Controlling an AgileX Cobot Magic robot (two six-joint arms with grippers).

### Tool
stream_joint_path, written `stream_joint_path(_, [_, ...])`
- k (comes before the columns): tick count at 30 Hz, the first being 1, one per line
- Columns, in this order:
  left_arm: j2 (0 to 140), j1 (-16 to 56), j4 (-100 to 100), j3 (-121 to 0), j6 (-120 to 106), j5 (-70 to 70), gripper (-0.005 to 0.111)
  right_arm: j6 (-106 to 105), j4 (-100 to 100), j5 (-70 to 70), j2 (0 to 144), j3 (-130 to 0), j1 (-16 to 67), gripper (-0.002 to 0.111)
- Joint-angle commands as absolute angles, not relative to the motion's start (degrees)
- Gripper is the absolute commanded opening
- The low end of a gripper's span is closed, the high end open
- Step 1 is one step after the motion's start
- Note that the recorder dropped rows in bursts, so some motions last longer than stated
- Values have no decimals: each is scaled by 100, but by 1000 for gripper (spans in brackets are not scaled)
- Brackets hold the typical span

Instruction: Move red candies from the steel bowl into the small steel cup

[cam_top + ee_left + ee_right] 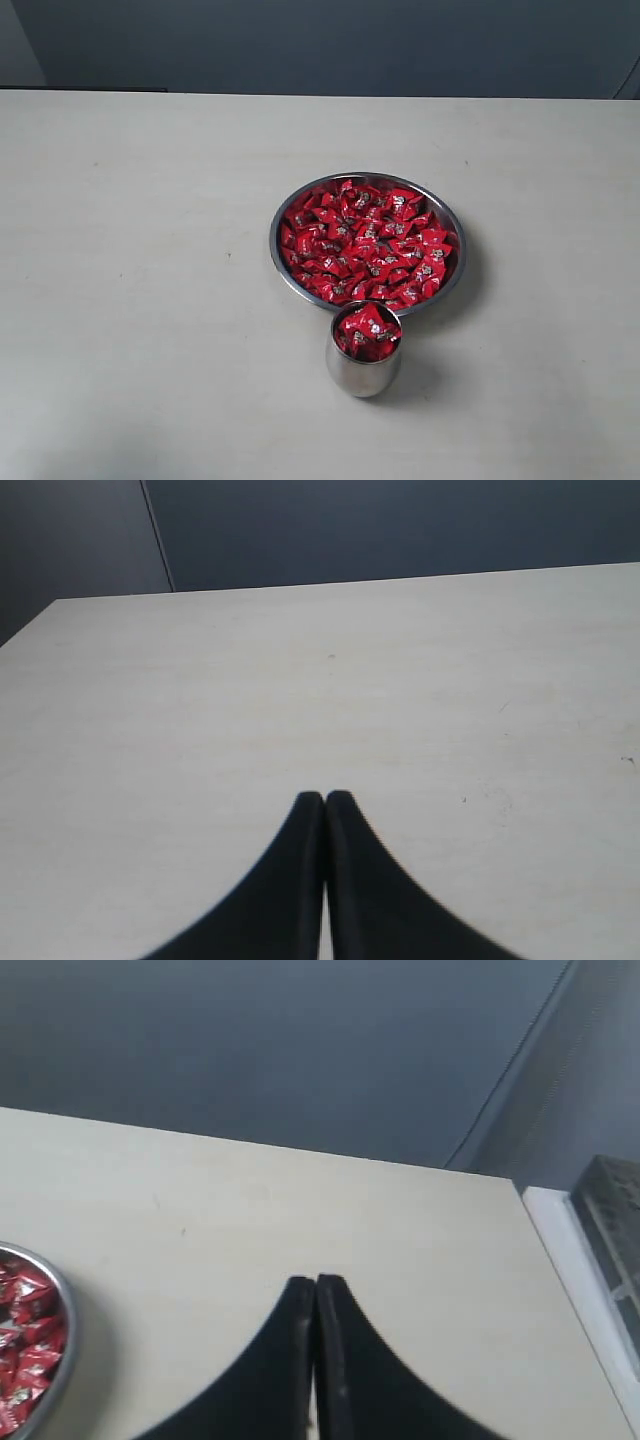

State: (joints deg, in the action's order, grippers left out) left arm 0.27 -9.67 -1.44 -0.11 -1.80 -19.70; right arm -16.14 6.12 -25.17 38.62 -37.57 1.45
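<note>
Your left gripper (325, 798) has its two dark fingers pressed tip to tip with nothing between them. Around it the left wrist camera shows only the pale table (300, 680) and a dark wall (400, 530) beyond its far edge.

Your right gripper (315, 1282) looks the same: jaws together, nothing held, tabletop beneath. Its camera also catches an arc of the steel bowl (62, 1360), with a few of the red candies (25, 1345) inside the rim. The gripper is well apart from the bowl and touches neither steel nor candy. Neither gripper appears in the exterior view.

In the exterior view you will find the steel bowl (272, 240) a little right of centre in the frame. It sits flat on the table, and the red candies (365, 245) cover its floor in a dense layer. The small steel cup (362, 375) stands upright directly below the bowl in the frame, at lower centre. Its mouth is very close to the bowl's near rim, but you cannot tell from here whether the two touch. The cup is packed with red candies, heaped to its brim. The dark wall runs across the top of the frame.
</note>
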Motion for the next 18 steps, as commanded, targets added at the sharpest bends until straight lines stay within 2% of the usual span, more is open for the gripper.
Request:
stream_joint_path(1, [0, -977, -155, 0, -168, -1914, 0, -1673, 607, -1896, 2942, -2715, -247, 0])
stream_joint_path(7, [0, -977, -155, 0, -168, -1914, 0, -1624, 648, -1046, 2002, -1613, -337, 0])
stream_joint_path(18, [0, -977, -155, 0, -168, -1914, 0, -1595, 956, -1038, 1337, -1054, -325, 0])
